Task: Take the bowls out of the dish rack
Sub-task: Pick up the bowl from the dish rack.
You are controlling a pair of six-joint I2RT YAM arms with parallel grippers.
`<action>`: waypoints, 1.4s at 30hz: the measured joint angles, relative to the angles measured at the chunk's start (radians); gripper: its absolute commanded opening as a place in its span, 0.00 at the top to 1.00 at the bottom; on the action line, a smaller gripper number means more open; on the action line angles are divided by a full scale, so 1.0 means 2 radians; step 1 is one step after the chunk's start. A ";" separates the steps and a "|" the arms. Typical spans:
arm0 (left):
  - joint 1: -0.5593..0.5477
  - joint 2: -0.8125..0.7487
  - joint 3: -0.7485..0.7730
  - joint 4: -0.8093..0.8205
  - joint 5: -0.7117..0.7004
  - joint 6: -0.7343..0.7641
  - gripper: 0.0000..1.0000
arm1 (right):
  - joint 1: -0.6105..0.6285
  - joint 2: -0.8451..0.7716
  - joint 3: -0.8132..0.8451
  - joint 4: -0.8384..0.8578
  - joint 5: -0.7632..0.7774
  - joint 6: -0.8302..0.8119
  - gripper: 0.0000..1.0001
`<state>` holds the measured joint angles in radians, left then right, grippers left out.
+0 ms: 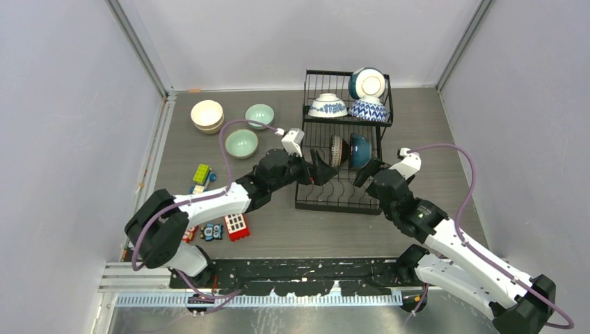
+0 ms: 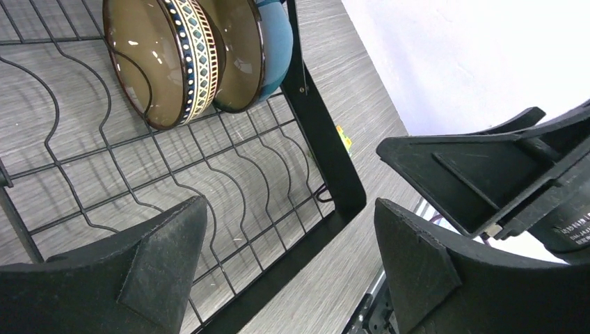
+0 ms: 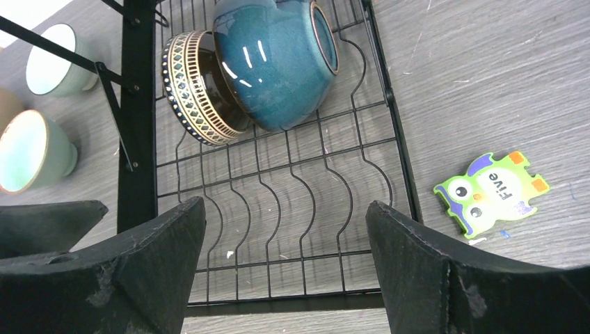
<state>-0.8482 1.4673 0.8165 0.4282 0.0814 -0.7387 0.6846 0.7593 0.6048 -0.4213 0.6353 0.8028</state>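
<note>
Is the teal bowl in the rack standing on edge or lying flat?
On edge: the teal bowl stands in the dish rack slots, mouth facing sideways.

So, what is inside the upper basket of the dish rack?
Three bowls sit in the upper basket: a white bowl with blue pattern, upside down, a blue zigzag bowl beside it, and a teal bowl tilted behind them. Whatever lies under them is hidden.

A dark teal bowl point(image 3: 275, 62) and a brown patterned bowl point(image 3: 198, 87) stand on edge, touching, in the middle of the dish rack point(image 3: 136, 139). The right gripper point(image 3: 284, 212) hangs over its near edge, fingers wide apart.
</note>
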 measured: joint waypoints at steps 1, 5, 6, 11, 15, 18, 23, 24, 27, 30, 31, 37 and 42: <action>0.001 0.004 0.000 0.005 0.001 -0.006 0.09 | 0.000 -0.005 0.000 0.002 -0.001 -0.005 0.12; 0.001 0.007 -0.001 0.020 0.003 -0.016 0.09 | -0.001 -0.015 0.000 0.002 -0.019 -0.025 0.12; 0.001 0.007 -0.001 0.024 0.004 -0.019 0.09 | -0.001 -0.015 0.001 0.002 -0.025 -0.029 0.12; 0.001 0.027 0.001 0.052 0.014 -0.027 0.11 | -0.001 -0.021 0.013 -0.007 -0.042 -0.047 0.12; 0.001 0.069 0.010 0.076 0.024 -0.040 0.14 | -0.001 -0.038 0.018 -0.005 -0.055 -0.063 0.12; 0.001 0.093 0.014 0.092 0.030 -0.054 0.16 | -0.001 -0.053 0.018 -0.003 -0.064 -0.072 0.12; 0.001 0.112 0.018 0.117 0.034 -0.074 0.16 | -0.001 -0.087 0.017 -0.003 -0.072 -0.081 0.11; 0.001 0.112 0.018 0.121 0.034 -0.075 0.16 | -0.001 -0.094 0.017 -0.004 -0.072 -0.083 0.11; 0.001 0.112 0.018 0.130 0.029 -0.076 0.16 | -0.001 -0.109 0.017 -0.009 -0.072 -0.087 0.11; 0.001 0.112 0.019 0.128 0.024 -0.073 0.16 | -0.001 -0.115 0.018 -0.014 -0.071 -0.088 0.11; 0.001 0.114 0.021 0.125 0.023 -0.071 0.16 | -0.001 -0.113 0.018 -0.017 -0.071 -0.088 0.10; 0.002 0.133 0.051 0.112 0.008 -0.050 0.16 | -0.001 -0.117 0.018 -0.033 -0.072 -0.087 0.10; 0.002 0.144 0.066 0.114 -0.004 -0.038 0.16 | -0.001 -0.136 0.017 -0.033 -0.077 -0.087 0.09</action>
<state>-0.8440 1.7550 0.9478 0.6559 0.0738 -0.8146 0.6830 0.4866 0.6380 -0.4877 0.4812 0.6296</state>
